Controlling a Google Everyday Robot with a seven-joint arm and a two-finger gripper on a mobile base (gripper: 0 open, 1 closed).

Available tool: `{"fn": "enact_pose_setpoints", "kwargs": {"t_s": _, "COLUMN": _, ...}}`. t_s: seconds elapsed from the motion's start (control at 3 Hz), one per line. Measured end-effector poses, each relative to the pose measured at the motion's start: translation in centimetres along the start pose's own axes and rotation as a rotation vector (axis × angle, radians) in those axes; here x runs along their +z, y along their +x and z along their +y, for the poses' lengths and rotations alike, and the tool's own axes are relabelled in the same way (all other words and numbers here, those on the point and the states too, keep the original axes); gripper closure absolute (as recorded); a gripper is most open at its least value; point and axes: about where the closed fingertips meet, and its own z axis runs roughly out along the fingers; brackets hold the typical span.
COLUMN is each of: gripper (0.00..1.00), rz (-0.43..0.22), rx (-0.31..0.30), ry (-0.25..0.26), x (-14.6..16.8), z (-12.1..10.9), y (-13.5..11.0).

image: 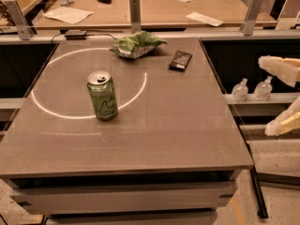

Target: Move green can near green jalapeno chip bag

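The green can stands upright on the grey table, left of the middle, with a silver top and pale script on its side. The green jalapeno chip bag lies crumpled at the far edge of the table, well beyond the can. My gripper is at the right edge of the view, off the table's right side, far from the can. Its two pale fingers stand wide apart, one high and one low, and hold nothing.
A flat black packet lies right of the chip bag. A bright ring of light crosses the tabletop around the can. Two small clear bottles stand on a ledge right of the table. A desk with papers lies behind.
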Motion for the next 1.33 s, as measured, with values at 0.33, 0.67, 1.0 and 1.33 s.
{"fn": "enact_pose_setpoints", "kwargs": {"t_s": 0.33, "gripper": 0.00, "rz": -0.008, "rx": 0.017, "ry": 0.024, "x": 1.5, "z": -0.1, "y": 0.3}}
{"fn": "enact_pose_setpoints", "kwargs": {"t_s": 0.67, "gripper": 0.00, "rz": -0.031, "rx": 0.019, "ry": 0.085, "x": 4.3, "z": -0.1, "y": -0.2}}
{"fn": "enact_pose_setpoints", "kwargs": {"t_s": 1.0, "gripper": 0.00, "rz": -0.054, "rx": 0.013, "ry": 0.158, "x": 8.2, "z": 0.5, "y": -0.8}}
{"fn": "enact_pose_setpoints", "kwargs": {"t_s": 1.33, "gripper": 0.00, "rz": -0.073, "rx": 0.008, "ry": 0.210, "x": 11.3, "z": 1.0, "y": -1.4}}
